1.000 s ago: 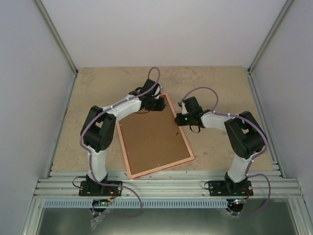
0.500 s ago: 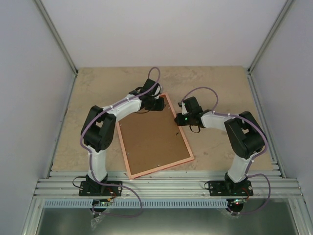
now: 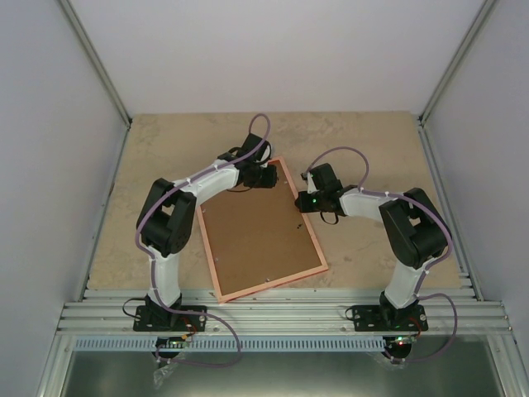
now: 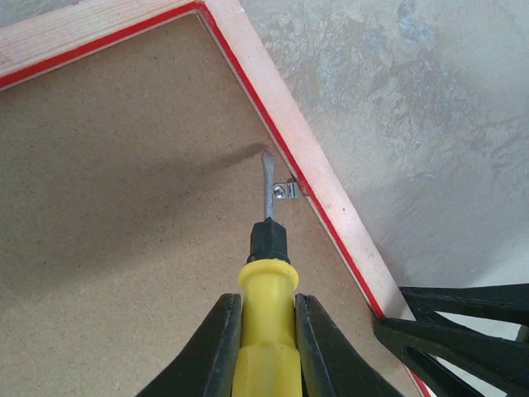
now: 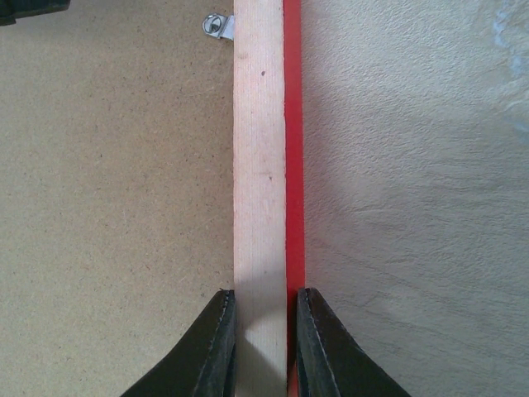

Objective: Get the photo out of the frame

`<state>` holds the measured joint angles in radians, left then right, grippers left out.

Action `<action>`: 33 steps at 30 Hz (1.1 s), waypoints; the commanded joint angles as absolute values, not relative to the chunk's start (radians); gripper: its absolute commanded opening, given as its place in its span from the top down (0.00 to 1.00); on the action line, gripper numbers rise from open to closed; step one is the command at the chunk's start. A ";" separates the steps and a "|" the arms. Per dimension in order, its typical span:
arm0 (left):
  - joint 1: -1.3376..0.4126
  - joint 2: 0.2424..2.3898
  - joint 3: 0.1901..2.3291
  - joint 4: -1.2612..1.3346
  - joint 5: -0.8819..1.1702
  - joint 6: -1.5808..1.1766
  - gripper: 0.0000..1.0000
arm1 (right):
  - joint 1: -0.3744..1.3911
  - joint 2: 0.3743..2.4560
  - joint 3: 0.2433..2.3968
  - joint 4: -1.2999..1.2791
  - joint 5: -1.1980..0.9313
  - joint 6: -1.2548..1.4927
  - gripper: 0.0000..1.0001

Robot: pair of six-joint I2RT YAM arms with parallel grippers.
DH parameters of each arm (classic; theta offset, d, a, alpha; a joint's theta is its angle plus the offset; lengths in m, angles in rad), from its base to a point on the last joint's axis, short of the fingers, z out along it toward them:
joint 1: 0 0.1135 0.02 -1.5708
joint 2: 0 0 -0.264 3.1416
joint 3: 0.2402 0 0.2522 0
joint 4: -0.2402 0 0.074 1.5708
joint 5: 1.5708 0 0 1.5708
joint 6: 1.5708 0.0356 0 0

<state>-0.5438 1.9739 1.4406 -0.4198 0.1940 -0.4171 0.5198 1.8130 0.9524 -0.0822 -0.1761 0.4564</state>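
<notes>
Pose: left gripper (image 4: 266, 310) tipped down, pinching screwdriver (image 4: 268, 248), tip by clip (image 4: 286, 190) | right gripper (image 5: 263, 302) bent inward, clamping frame (image 5: 258, 165) rail

Robot lab cell, plain white walls (image 3: 281, 50), aluminium rails (image 3: 281, 308), beige tabletop (image 3: 376, 149)

The thin red rectangular picture frame (image 3: 260, 231) lies brown board back up, so its front and whatever it holds are hidden. From above, both arms' fingertips sit out of sight under the wrists. In the left wrist view the yellow-handled steel screwdriver (image 4: 266, 331) is cut off at 6 o'clock, and black fingers (image 4: 446, 351) at 4 o'clock run off the edge. In the right wrist view a black shape (image 5: 29, 7) at 11 o'clock is cropped beyond telling.
</notes>
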 commanded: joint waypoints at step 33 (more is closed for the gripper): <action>-0.583 2.015 1.453 -0.544 0.274 -0.288 1.00 | 0.537 1.839 0.931 -0.134 -0.240 0.472 0.92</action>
